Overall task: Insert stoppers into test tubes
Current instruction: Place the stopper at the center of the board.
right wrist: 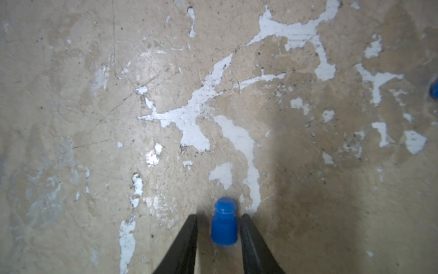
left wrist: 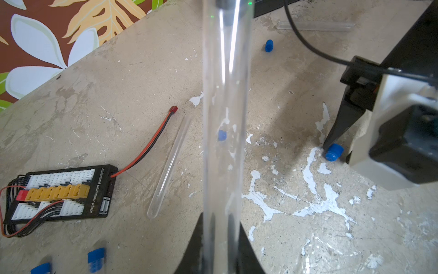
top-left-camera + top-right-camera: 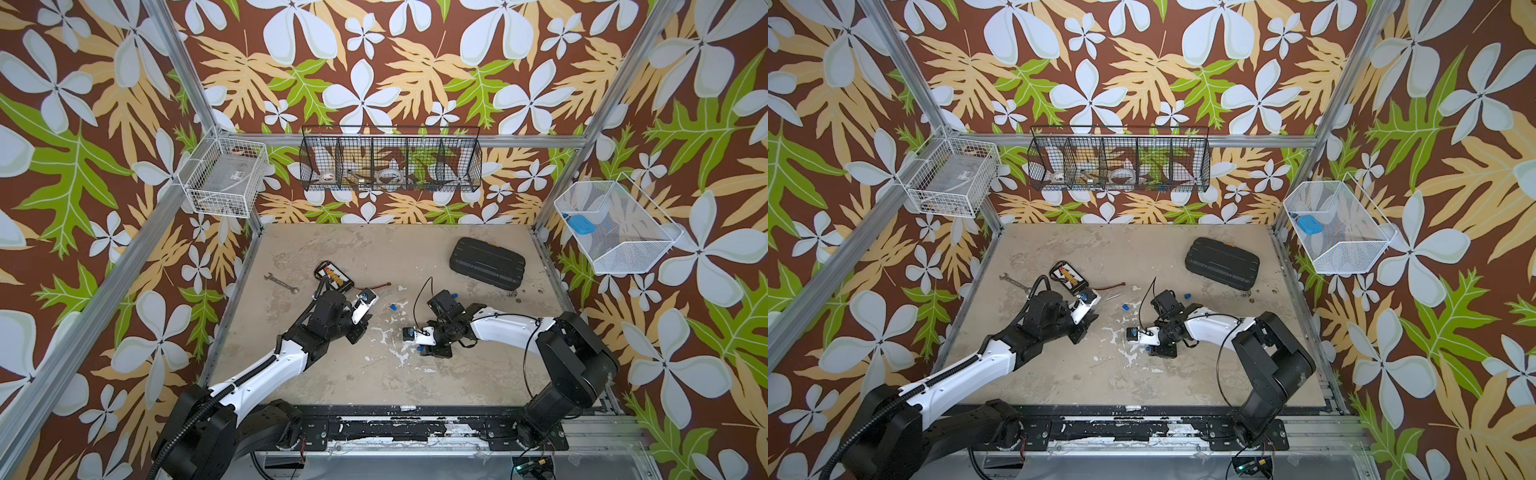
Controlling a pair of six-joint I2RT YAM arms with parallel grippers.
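Stopper point(image 1: 224, 224) between tips of right tool point(image 1: 219, 216)

Tabletop point(image 1: 71, 118) has a matt beige coating, rough and scratched, flaked off to white in patches. The stopper point(image 1: 224, 225) is smooth matt blue plastic, the test tube point(image 2: 225, 118) is clear and glossy (glass or plastic, can't tell), and the wrench point(image 3: 281, 283) is bare silvery metal with a dull sheen. The case point(image 3: 487, 264) is matt black ribbed plastic, the white wire basket point(image 3: 218, 203) looks coated, the black wire basket point(image 3: 390, 127) is thin dark mesh, and the frame rail point(image 3: 519, 141) is plain grey metal, satin.
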